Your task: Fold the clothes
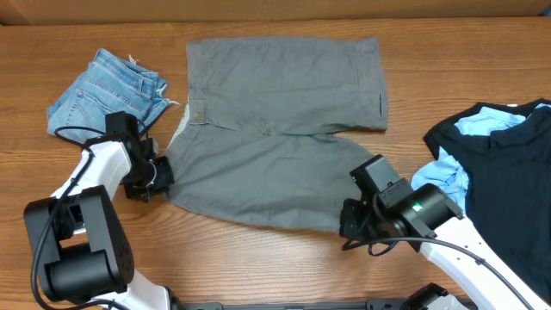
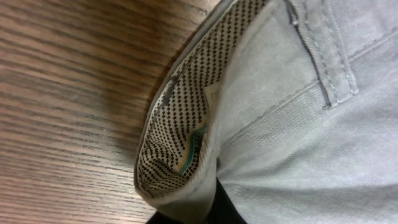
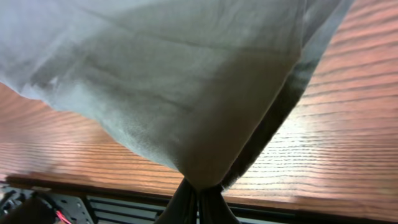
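Observation:
Grey shorts (image 1: 275,129) lie spread in the middle of the table. My left gripper (image 1: 162,176) is shut on the shorts' waistband corner at the left. The left wrist view shows the dotted waistband lining (image 2: 180,124) pinched in my left gripper (image 2: 208,208). My right gripper (image 1: 351,220) is shut on the hem corner of the near leg. In the right wrist view the grey cloth (image 3: 186,93) hangs lifted off the table from my right gripper (image 3: 199,190).
Folded blue denim shorts (image 1: 108,90) lie at the far left. A pile with a black garment (image 1: 508,172) and light blue cloth (image 1: 443,176) lies at the right. The table's front edge (image 3: 280,208) is close below the right gripper.

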Controlling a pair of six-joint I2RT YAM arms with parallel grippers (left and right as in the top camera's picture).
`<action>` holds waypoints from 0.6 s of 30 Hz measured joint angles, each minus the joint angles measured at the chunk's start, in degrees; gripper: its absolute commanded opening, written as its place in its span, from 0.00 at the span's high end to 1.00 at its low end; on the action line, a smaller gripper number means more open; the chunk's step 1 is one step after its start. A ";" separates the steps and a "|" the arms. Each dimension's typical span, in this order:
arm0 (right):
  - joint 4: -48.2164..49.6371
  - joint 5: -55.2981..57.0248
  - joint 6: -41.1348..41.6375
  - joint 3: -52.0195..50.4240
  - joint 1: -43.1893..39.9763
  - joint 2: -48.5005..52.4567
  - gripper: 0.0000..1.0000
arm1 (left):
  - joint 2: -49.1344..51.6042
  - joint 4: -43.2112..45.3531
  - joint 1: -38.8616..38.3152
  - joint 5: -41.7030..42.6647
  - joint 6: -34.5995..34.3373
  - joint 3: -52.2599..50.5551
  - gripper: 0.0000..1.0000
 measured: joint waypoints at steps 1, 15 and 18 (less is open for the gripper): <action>-1.05 0.70 0.00 1.38 0.00 -0.17 0.96 | -0.15 0.04 0.00 0.13 -0.09 -0.17 0.96; -17.05 9.11 0.04 24.22 0.00 -0.48 0.96 | -0.48 -25.88 0.00 1.60 0.17 10.60 0.96; -19.93 9.64 0.04 30.40 0.00 -0.48 0.96 | -4.28 -31.58 0.00 2.01 1.09 14.95 0.96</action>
